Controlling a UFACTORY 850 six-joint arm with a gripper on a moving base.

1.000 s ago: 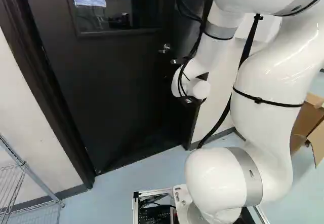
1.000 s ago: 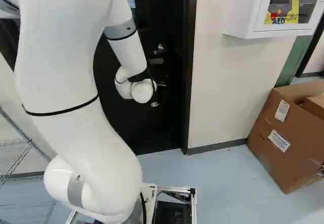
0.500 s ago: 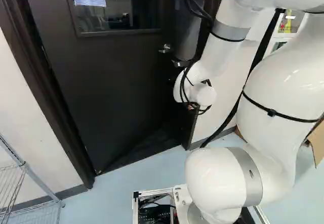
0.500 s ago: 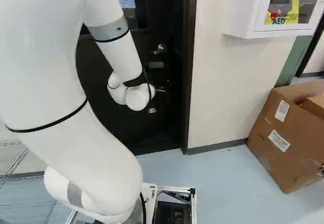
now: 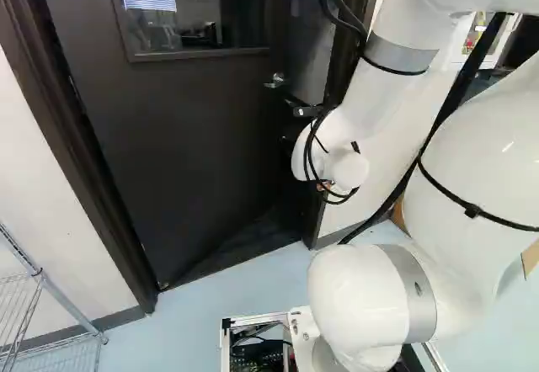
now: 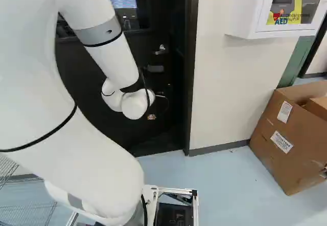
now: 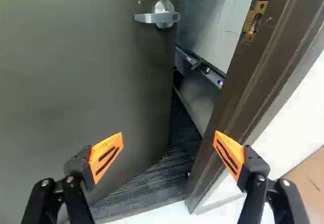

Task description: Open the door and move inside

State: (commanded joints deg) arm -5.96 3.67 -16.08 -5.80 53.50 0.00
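The door [image 7: 76, 92] is set ajar, the edge beside its handle [image 7: 163, 16] parted from the frame [image 7: 235, 105]; the gripper [image 7: 169, 134] is spread wide, with nothing held; fuller opening, then passage inside, are judged left to be done.

Rack [image 5: 71, 305] left of door [image 5: 185, 153]; right, cabinet [image 6: 242, 11] on wall [image 6: 232, 90], box [image 6: 296, 159] on floor [image 6: 230, 185].

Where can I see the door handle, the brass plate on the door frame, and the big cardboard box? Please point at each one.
Door handle [image 7: 150, 17]: wrist view, on the lever.
Brass plate [image 7: 248, 25]: wrist view, on the metal beside its hole.
Cardboard box [image 6: 291, 162]: right base view, on its labelled side.
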